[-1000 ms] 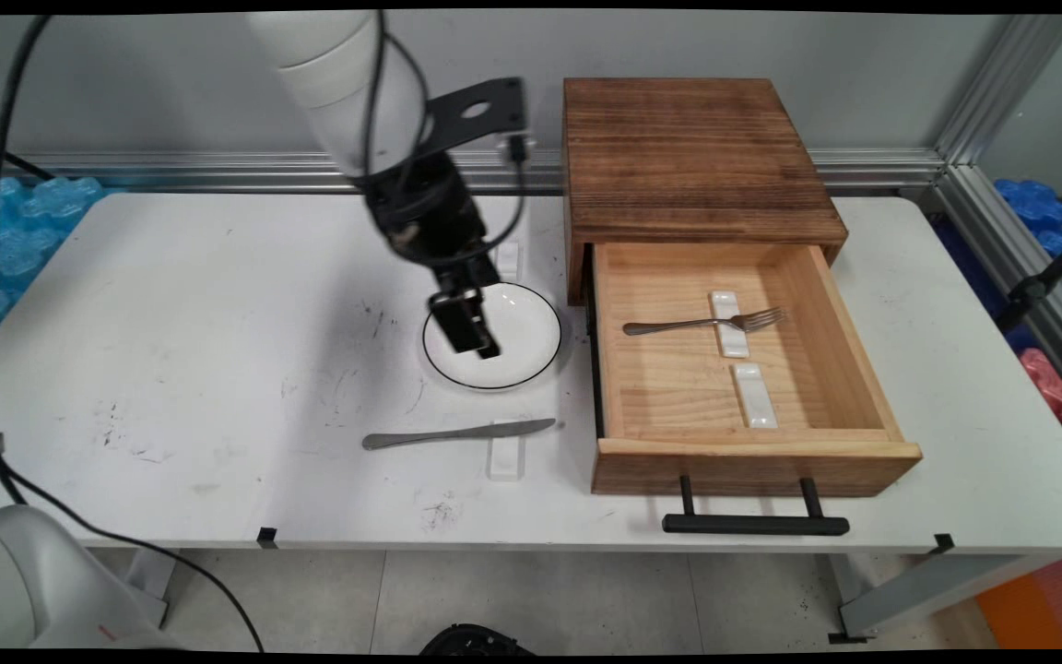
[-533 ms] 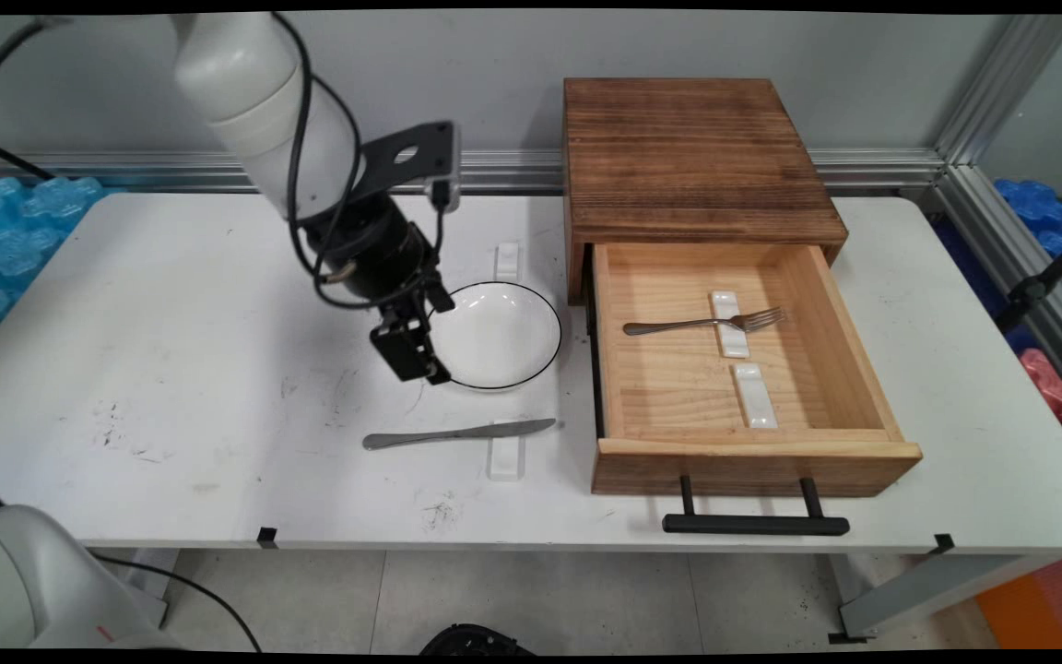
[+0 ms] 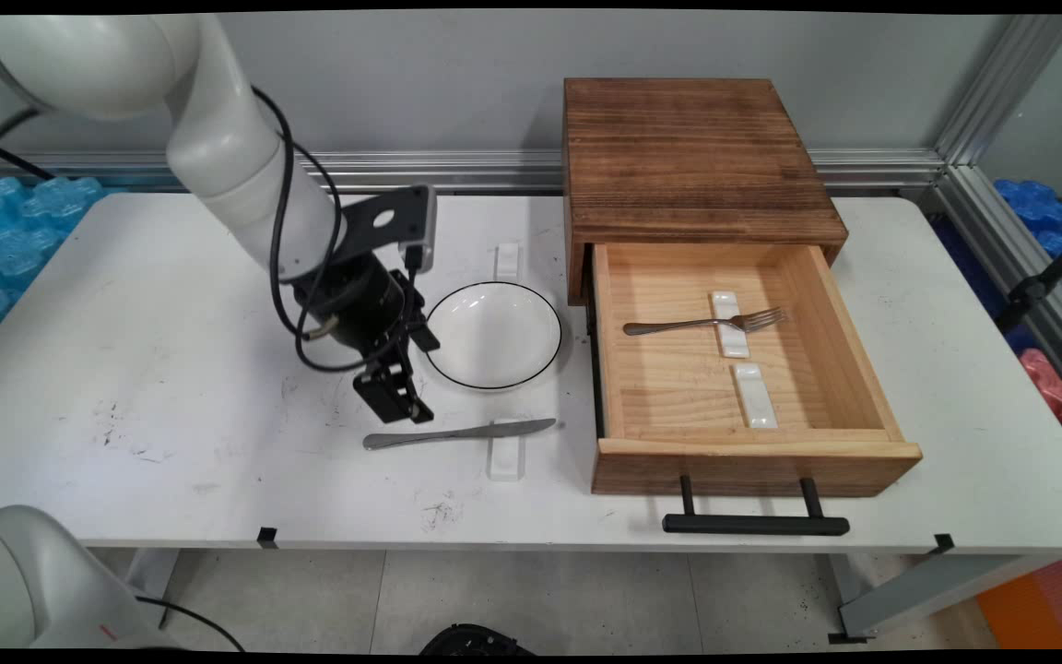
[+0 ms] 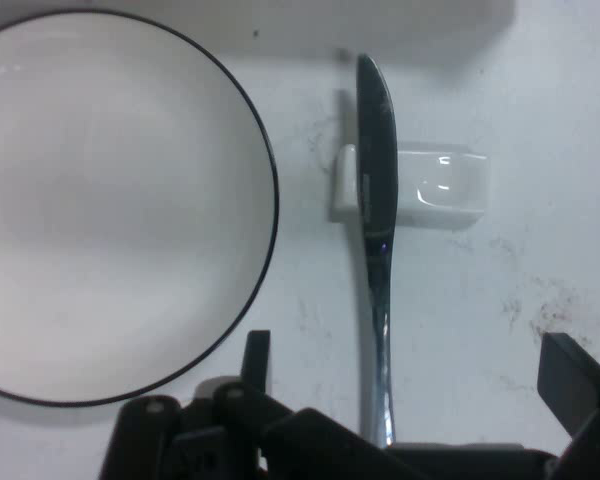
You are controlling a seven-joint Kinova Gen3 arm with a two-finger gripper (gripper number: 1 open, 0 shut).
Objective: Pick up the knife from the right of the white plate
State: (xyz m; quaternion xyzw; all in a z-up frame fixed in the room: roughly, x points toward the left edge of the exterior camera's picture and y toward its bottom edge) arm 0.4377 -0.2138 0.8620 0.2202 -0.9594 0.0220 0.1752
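Note:
My black gripper hangs low over the table, just left of the white black-rimmed plate and right above the handle end of a metal knife. The knife lies flat with its blade across a small white rest. In the hand view the gripper is open, its fingers standing wide on either side of the knife handle, apart from it. The plate fills that view's left and the rest lies under the blade.
A dark wooden cabinet stands at the back right with its light drawer pulled out toward the near edge. Inside lie a fork on a white rest and a second rest. Another rest lies behind the plate.
The gripper has swung from over the plate to the left and toward the near side, coming down to just above the knife's handle. Nothing on the table has moved.

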